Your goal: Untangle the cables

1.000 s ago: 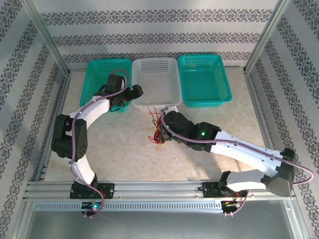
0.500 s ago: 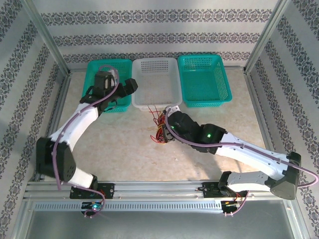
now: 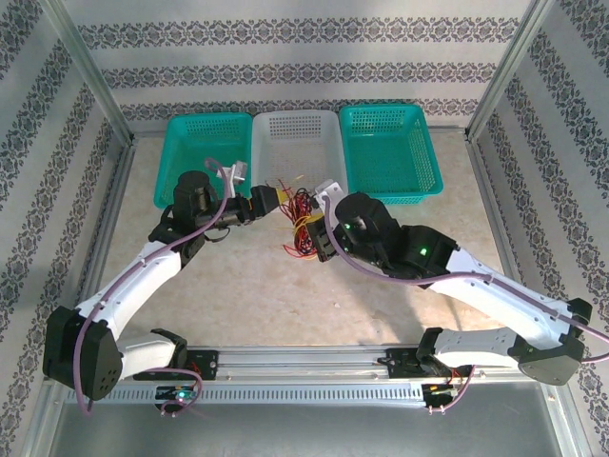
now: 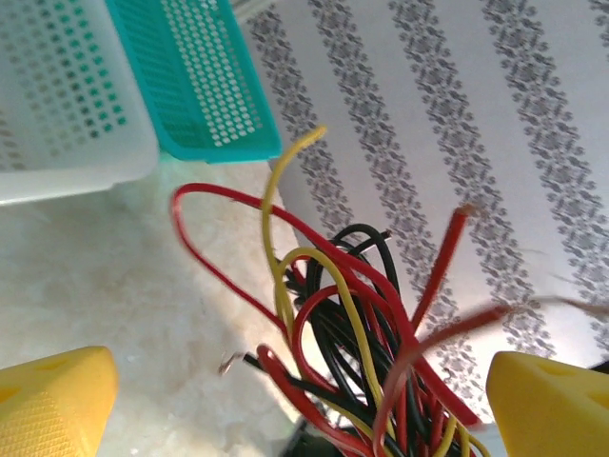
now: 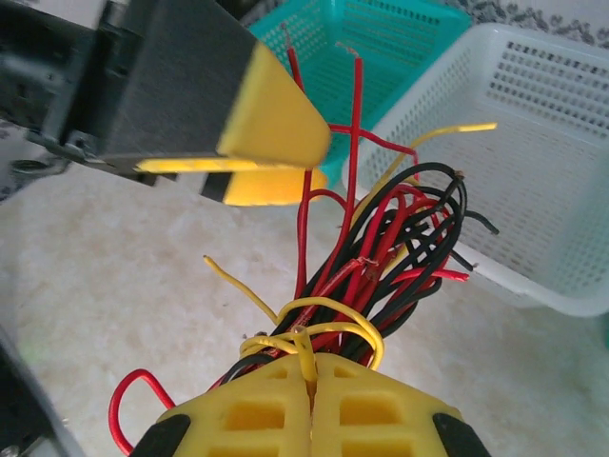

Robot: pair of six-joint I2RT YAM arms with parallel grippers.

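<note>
**Three baskets in a row at the back**

The white basket (image 3: pixel 299 148) sits centre at the far edge of the pale marbled table (image 3: pixel 238 295). Just beside it on the left is one teal basket (image 3: pixel 205 143). A second teal basket (image 3: pixel 390 152) sits just to its right. Behind it rises striped patterned wallpaper (image 3: pixel 304 67), and well in front of it runs a metal rail (image 3: pixel 304 354).

So the left arm (image 3: pixel 143 276) was bent and raised well above the table, elbow off to the left, and the left gripper (image 3: pixel 269 198) had its yellow fingers (image 4: pixel 52 405) spread wide apart. The right arm (image 3: pixel 476 286) came in from the right with its forearm angled toward the middle. The right gripper (image 5: pixel 312 405) was pinched tight on the cables (image 5: pixel 381 257), and the two grippers were pretty much nose to nose.
</note>
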